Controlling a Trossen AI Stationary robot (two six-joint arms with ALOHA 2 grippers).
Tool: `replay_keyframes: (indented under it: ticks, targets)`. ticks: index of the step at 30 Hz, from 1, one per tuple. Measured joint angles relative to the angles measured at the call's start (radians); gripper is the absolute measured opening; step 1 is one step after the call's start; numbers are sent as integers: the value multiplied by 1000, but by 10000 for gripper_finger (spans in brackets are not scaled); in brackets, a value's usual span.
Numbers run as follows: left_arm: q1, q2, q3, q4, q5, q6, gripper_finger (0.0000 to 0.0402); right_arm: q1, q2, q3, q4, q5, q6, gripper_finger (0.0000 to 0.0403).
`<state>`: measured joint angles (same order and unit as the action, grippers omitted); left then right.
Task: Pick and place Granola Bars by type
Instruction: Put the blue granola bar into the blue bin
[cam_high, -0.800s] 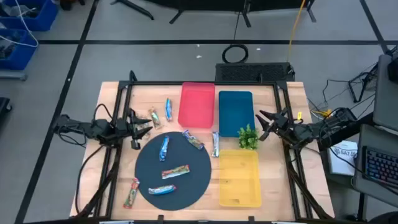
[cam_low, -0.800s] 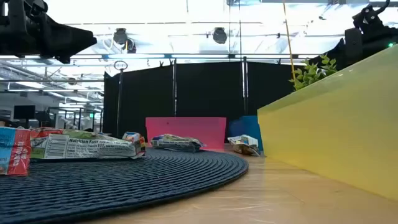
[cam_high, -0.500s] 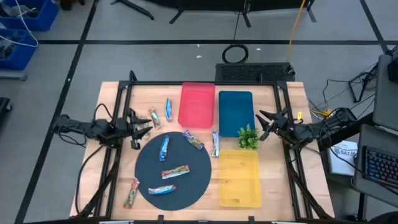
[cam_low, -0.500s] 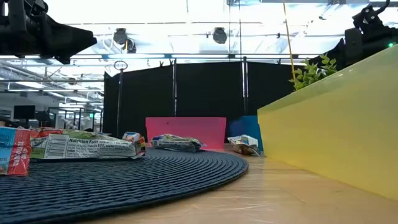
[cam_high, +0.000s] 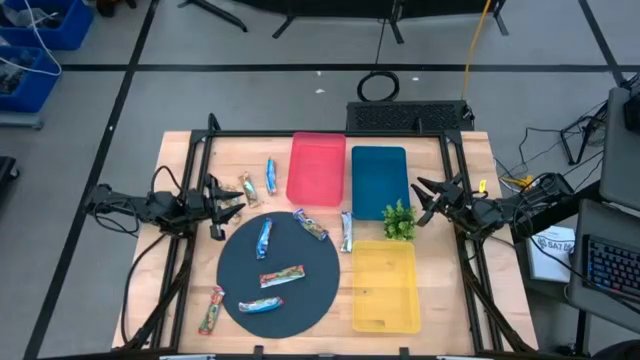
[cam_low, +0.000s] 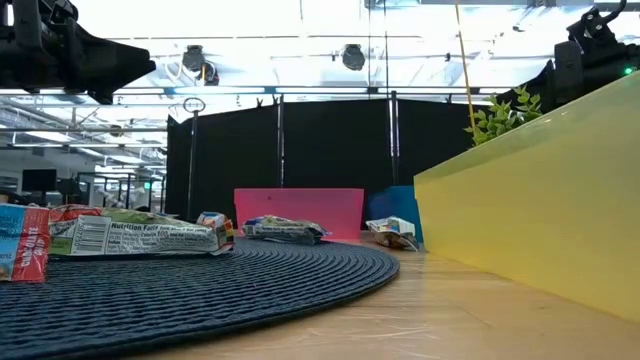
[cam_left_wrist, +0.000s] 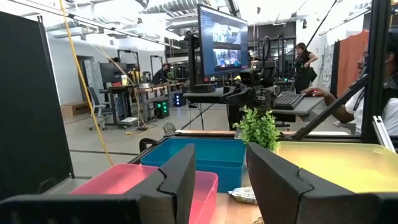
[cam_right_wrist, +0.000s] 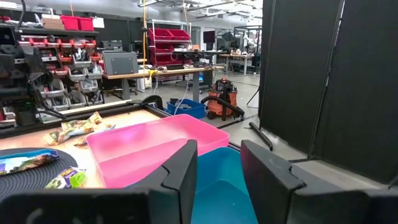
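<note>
Several granola bars lie flat on the table. Three lie on the dark round mat: a blue-white one, an orange-green one, a blue one. Others lie on the wood: three at the far left, two by the mat's right, one at the near left. My left gripper is open and empty at the table's left, above the wood. My right gripper is open and empty at the right, next to the plant sprig.
A pink tray and a blue tray stand at the far middle, a yellow tray at the near right. A dark frame runs along the table's sides. People sit at desks beyond the table.
</note>
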<state>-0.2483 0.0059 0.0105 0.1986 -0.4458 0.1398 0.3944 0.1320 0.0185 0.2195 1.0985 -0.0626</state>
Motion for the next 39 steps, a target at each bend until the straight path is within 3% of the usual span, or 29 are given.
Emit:
replay_keyframes:
  ticks: [11,16,19,23,32,39]
  targets:
    - [0,0,0,17,0,-23,149,0,0,0,14,-5,-2,116]
    - [-3,3,32,10,0,-139,149,0,8,29,139,-215,-171,116]
    - [-16,41,104,-58,0,-183,149,0,55,108,126,-208,-188,116]
    - [-27,167,260,-107,-15,-169,149,-1,169,292,99,-211,-191,116]
    - [-28,540,677,-300,-81,-171,149,-23,604,705,-2,-211,-180,117]
    - [-28,744,863,-299,-169,-227,149,-75,927,955,-10,-210,79,117]
